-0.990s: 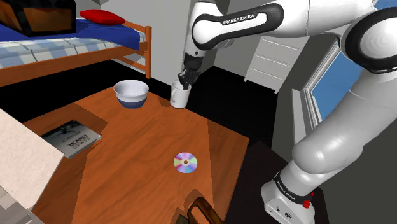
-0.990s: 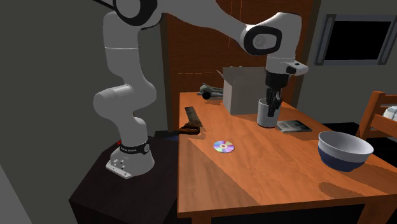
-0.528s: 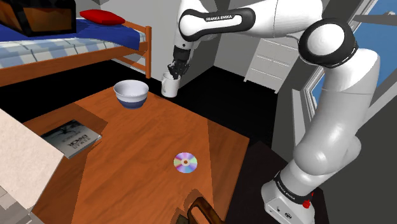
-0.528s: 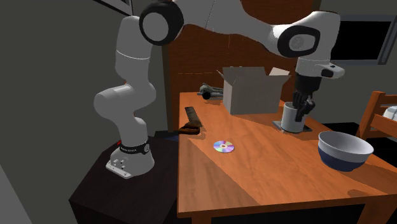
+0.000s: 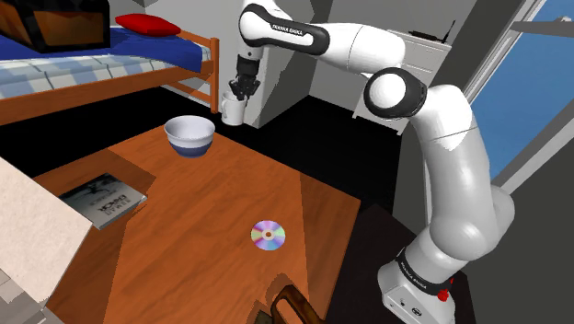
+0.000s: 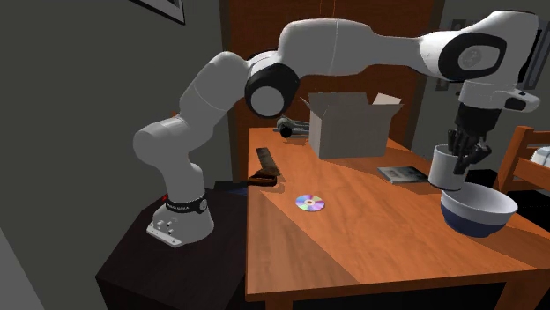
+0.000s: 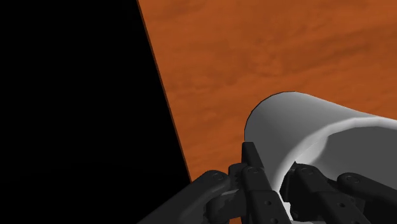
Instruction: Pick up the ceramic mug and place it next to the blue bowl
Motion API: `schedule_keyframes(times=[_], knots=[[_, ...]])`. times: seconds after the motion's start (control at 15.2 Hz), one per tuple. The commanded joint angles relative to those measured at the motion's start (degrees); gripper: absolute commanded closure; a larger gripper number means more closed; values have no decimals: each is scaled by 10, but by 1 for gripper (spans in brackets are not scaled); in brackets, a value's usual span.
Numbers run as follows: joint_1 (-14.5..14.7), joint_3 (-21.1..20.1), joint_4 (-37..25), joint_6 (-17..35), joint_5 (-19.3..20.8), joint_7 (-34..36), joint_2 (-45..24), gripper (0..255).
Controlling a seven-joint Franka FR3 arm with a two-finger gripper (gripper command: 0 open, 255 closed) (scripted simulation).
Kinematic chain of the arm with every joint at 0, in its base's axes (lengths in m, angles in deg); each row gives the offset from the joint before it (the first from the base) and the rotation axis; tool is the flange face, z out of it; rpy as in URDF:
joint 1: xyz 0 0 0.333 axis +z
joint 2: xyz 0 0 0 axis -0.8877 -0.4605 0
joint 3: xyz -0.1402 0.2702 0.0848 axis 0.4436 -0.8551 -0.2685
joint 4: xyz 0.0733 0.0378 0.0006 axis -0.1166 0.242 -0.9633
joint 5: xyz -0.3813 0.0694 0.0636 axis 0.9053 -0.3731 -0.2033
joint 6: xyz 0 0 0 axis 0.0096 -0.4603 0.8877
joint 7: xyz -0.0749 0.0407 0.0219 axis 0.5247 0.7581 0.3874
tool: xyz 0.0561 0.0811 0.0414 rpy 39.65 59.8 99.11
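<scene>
A white mug (image 5: 231, 110) hangs in the air just past the far side of the blue-and-white bowl (image 5: 189, 136), over the table's far edge. My black gripper (image 5: 242, 91) is shut on the mug's rim from above. In the second exterior view the mug (image 6: 446, 169) hovers close above the bowl (image 6: 477, 210), with the gripper (image 6: 462, 155) clasping it. In the wrist view one finger (image 7: 252, 167) lies outside the mug's wall (image 7: 299, 130) and the other reaches inside, above the wooden table (image 7: 267, 57) near its edge.
On the table lie a shiny disc (image 5: 269, 235) and a grey book (image 5: 103, 200). An open cardboard box (image 6: 348, 124) stands at one end. A dark object (image 5: 291, 305) sits at the near edge. A bed (image 5: 110, 57) stands beyond the table.
The arm has stretched out and carried the mug toward the shoulder view's left and farther away, up to the bowl. The mug has stayed in the grip throughout.
</scene>
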Motion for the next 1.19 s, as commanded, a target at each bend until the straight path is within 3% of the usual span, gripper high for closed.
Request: schedule_keyframes(times=[0.0,0.46,1.12], knots=[[9,6,-37,-7,6,-4,-29,255],[-8,4,42,56,5,1,-18,255],[-19,7,108,128,10,5,-26,255]])
